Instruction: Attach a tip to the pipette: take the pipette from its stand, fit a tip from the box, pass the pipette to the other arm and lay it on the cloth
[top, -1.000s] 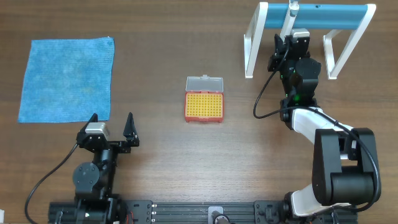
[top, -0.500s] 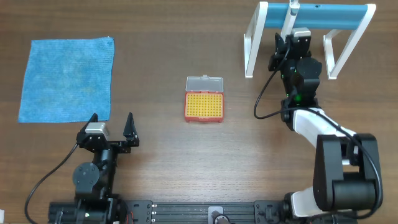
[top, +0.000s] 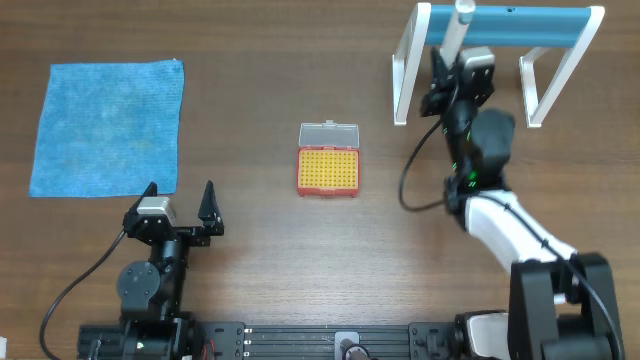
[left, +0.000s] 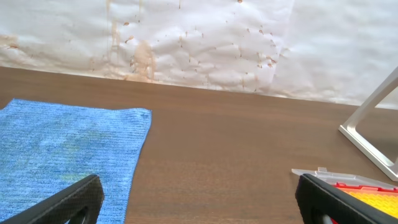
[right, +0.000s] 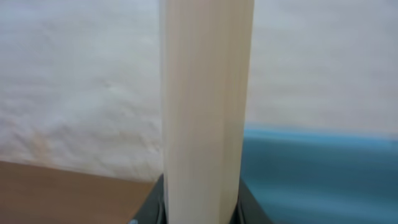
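The white pipette (top: 455, 32) stands against the blue bar of its stand (top: 530, 22) at the far right. My right gripper (top: 456, 78) is shut on its shaft. In the right wrist view the pipette (right: 206, 106) runs straight up between the dark fingers (right: 157, 206), with the blue bar (right: 311, 168) behind it. The tip box (top: 328, 172), orange with yellow tips and its clear lid open, sits mid-table. The blue cloth (top: 107, 128) lies flat at the far left. My left gripper (top: 180, 202) is open near its base; its view shows the cloth (left: 62, 155) and the box (left: 367, 190).
The stand's white legs (top: 403, 75) rest on the wooden table around the right arm. A white papered wall (left: 199, 43) closes off the table's far edge. Bare wood lies between the cloth, the box and the stand.
My right gripper has shifted a little left and slightly down the picture with the pipette, whose top is now a little farther left along the blue bar. The left arm has not moved.
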